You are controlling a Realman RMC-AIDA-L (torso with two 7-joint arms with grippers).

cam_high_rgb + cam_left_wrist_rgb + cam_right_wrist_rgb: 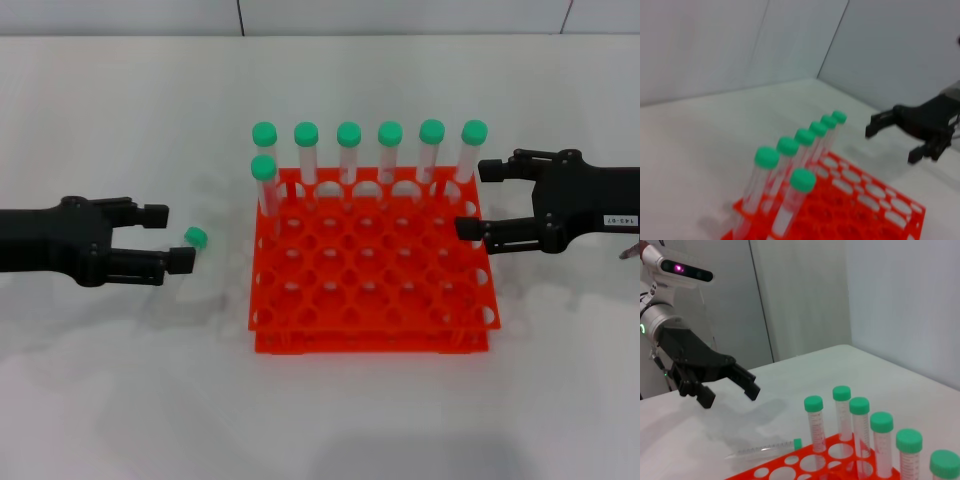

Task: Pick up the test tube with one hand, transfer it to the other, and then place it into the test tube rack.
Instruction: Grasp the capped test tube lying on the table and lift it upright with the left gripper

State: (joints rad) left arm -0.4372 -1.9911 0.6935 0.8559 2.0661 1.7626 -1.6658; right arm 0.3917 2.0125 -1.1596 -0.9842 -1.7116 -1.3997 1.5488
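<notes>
The test tube lies flat on the white table left of the rack; its green cap is clear to see and its clear body is faint. It also shows in the right wrist view. My left gripper, unlabelled, is open with its fingertips just short of the cap and holds nothing; it also shows in the right wrist view. My right gripper, with the white label, is open and empty at the rack's right edge; it also shows in the left wrist view. The orange-red rack stands at the middle.
Several green-capped tubes stand upright in the rack's back row, and one more stands in the second row at the left. The other holes are empty. A pale wall rises behind the table.
</notes>
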